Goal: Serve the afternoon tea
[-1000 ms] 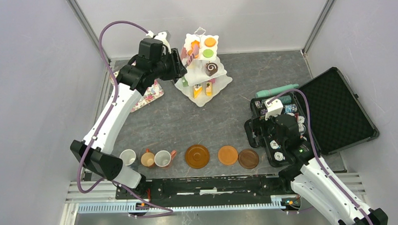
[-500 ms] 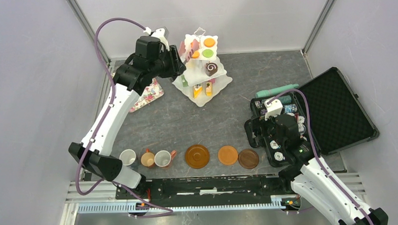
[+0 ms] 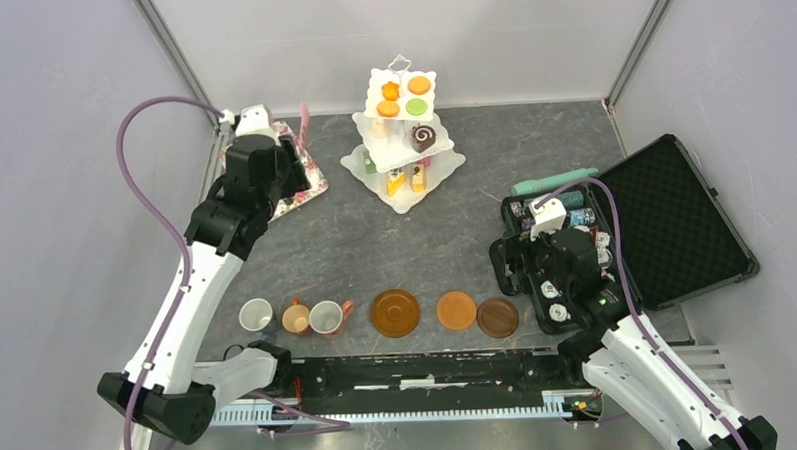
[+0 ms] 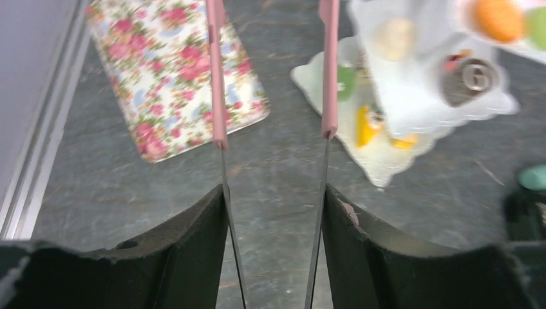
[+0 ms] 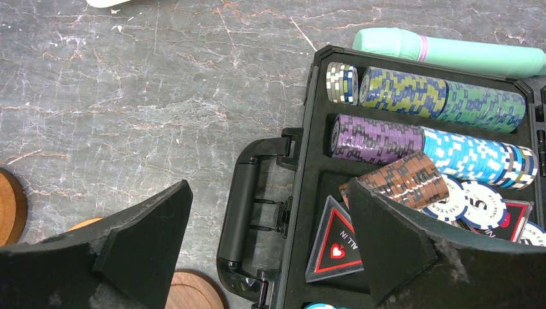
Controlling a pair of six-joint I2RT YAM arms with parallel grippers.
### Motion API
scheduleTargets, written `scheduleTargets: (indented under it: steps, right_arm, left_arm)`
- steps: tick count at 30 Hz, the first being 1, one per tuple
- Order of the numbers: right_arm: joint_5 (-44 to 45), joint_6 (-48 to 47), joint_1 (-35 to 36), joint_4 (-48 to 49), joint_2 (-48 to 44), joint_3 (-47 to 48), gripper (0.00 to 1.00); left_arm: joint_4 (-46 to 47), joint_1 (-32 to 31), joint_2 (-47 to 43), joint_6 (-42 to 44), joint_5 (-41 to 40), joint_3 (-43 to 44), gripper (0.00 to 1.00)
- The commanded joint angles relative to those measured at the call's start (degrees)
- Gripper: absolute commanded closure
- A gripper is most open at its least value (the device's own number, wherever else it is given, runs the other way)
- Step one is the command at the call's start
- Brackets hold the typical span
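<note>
The white three-tier stand (image 3: 450,163) stands at the back centre with small toy cakes (image 3: 423,137) on every tier; in the left wrist view the stand (image 4: 385,166) is blurred, at upper right. My left gripper (image 3: 290,152) hovers over the floral tray, left of the stand. Its fingers (image 4: 199,232) are shut on pink-tipped metal tongs (image 4: 218,96), whose tips hold nothing. Three mugs (image 3: 296,318) and three brown-orange saucers (image 3: 457,310) line the near edge. My right gripper (image 5: 267,193) is open above the case handle, holding nothing.
A floral rectangular tray (image 3: 311,180) lies at the back left, under the tongs. An open black case (image 3: 675,225) of poker chips (image 5: 412,138) fills the right side, with a mint-green tube (image 5: 451,55) behind it. Frame posts and walls close in the table.
My left arm has drawn back to the left from the stand's top tier, carrying the tongs to above the floral tray. The right arm has stayed still.
</note>
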Motion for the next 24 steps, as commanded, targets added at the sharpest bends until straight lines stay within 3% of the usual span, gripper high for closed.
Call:
scheduleTargets:
  steps: [1, 3, 6, 16, 20, 24]
  right_arm:
    - [0.27, 0.58, 0.40, 1.33, -0.54, -0.12, 0.02]
    - [0.39, 0.61, 0.39, 1.27, -0.73, -0.07, 0.02]
    - [0.71, 0.56, 0.39, 1.31, -1.04, -0.15, 0.02]
    - [0.74, 0.55, 0.65, 1.05, -0.39, -0.03, 0.02]
    - [1.00, 0.61, 0.65, 1.33, -0.67, -0.13, 0.02]
    - [0.32, 0.58, 0.71, 1.32, -0.27, -0.12, 0.02]
  left_arm:
    - [8.82, 8.72, -0.62, -0.40, -0.03, -9.32, 0.39]
    - [12.31, 15.81, 0.61, -2.45, 6.49, -13.30, 0.39]
    - [15.29, 21.42, 5.21, -4.87, 13.10, -15.82, 0.39]
    - [26.04, 21.76, 17.66, -7.27, 6.56, -22.51, 0.38]
    - [25.50, 21.84, 19.85, -5.55, 8.70, -20.38, 0.39]
    - [22.95, 21.86, 17.82, -6.51, 10.42, -20.26, 0.33]
